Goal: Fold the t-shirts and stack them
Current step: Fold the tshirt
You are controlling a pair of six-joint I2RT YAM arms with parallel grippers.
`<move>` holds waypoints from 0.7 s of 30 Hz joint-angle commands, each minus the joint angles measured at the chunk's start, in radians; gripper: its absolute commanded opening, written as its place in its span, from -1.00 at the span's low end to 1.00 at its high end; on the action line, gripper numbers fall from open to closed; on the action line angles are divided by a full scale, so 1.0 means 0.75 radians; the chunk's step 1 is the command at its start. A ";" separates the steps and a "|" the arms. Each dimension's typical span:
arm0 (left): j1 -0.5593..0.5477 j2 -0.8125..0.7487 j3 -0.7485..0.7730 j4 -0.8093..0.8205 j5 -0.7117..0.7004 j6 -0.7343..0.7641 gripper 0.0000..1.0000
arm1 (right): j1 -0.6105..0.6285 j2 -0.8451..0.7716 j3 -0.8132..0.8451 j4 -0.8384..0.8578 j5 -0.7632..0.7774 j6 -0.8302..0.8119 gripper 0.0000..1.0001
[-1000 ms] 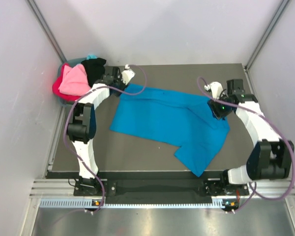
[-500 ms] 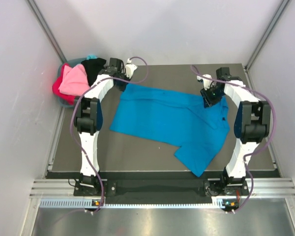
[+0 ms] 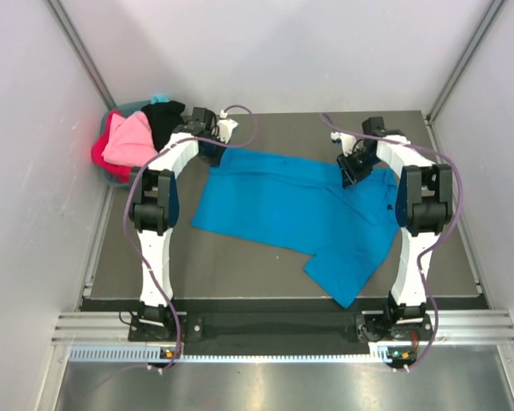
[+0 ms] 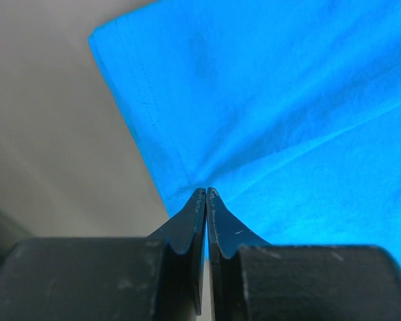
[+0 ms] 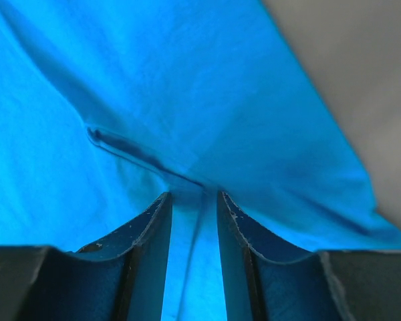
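Note:
A bright blue t-shirt point(image 3: 291, 205) lies spread across the dark table, crumpled toward its near right corner. My left gripper point(image 3: 216, 152) sits at the shirt's far left corner. In the left wrist view its jaws point(image 4: 206, 191) are pressed together on the shirt's hemmed edge point(image 4: 287, 100). My right gripper point(image 3: 353, 175) is at the shirt's far right part. In the right wrist view its jaws point(image 5: 192, 195) stand a little apart with a bunched fold of blue cloth point(image 5: 187, 80) filling the gap. Creases run out from the tips.
At the far left a teal basket point(image 3: 130, 108) holds a pink t-shirt point(image 3: 130, 139), a black one point(image 3: 164, 118) and a red one point(image 3: 101, 157). Bare dark table point(image 3: 240, 265) shows in front of the blue shirt. White walls close in both sides.
Both arms reached to the shirt's far corners, the right one swinging in leftward. Both grippers came down onto the blue cloth, and the left one closed.

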 commanded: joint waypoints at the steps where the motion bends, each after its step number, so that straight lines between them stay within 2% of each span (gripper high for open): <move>1: 0.002 -0.035 -0.011 -0.002 -0.001 -0.026 -0.85 | 0.022 0.019 0.065 -0.024 -0.036 -0.006 -0.32; 5: 0.002 -0.037 -0.026 0.004 -0.016 -0.021 -0.86 | 0.024 0.019 0.061 -0.034 -0.028 -0.016 -0.35; 8: 0.002 -0.035 -0.026 0.010 -0.020 -0.021 -0.86 | 0.024 0.015 0.048 -0.032 -0.032 -0.014 -0.48; 9: 0.002 -0.033 -0.024 0.010 -0.022 -0.024 -0.86 | 0.024 0.013 0.044 -0.028 -0.034 -0.010 -0.61; 11: 0.002 -0.031 -0.021 0.008 -0.024 -0.021 -0.86 | 0.028 0.013 0.042 -0.028 -0.038 -0.006 -0.73; 12: 0.004 -0.029 -0.021 0.010 -0.024 -0.021 -0.86 | 0.028 0.005 0.034 -0.022 -0.038 -0.004 -0.90; 14: 0.002 -0.035 -0.021 0.013 -0.030 -0.019 -0.86 | 0.039 -0.016 0.016 -0.007 -0.026 -0.002 -1.00; 21: 0.004 -0.057 -0.044 0.027 -0.028 -0.011 -0.86 | 0.112 -0.230 -0.127 0.036 0.031 0.014 -1.00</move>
